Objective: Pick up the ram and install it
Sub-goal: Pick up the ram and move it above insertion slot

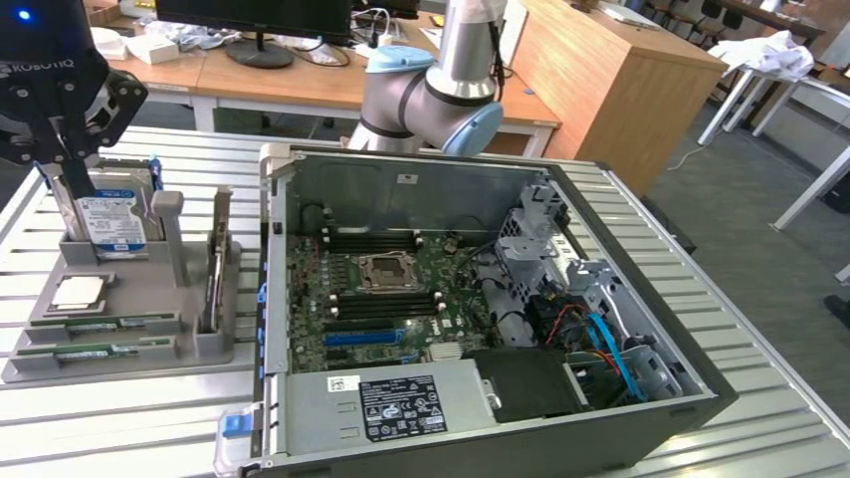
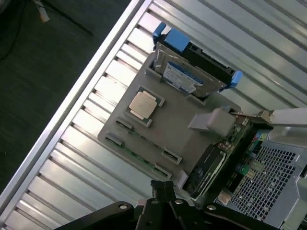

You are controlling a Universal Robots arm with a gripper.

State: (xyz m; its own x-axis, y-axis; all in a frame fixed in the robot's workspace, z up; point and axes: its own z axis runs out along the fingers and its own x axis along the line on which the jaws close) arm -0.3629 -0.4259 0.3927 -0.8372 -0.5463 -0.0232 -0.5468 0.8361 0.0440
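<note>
**Gripper shut and empty over the parts holder**

Your gripper (image 1: pixel 74 184) hangs in the upper left of the exterior view, with its black body cut off by the frame edge. In the wrist view you can see its jaws pressed together with nothing between them.

The ram (image 1: pixel 106 324) stands on its long edge in a slot along the near edge of the grey holder (image 1: pixel 133 284), in the lower left of the exterior view and apart from the gripper. A second green stick (image 1: pixel 96 351) lies in the slot just beside it. Both sticks show as thin green strips, and their labels and chips are too small to make out.

The hard drive (image 1: pixel 109 221) stands upright at the back of the holder. One finger crosses in front of it, and you cannot tell whether they touch. A processor (image 1: pixel 78 291) lies between the drive and the ram.

The open computer case (image 1: pixel 398 189) takes up the centre of the frame. The long black slots (image 1: pixel 385 297) on its motherboard (image 1: pixel 313 319) are too dark to read.
</note>
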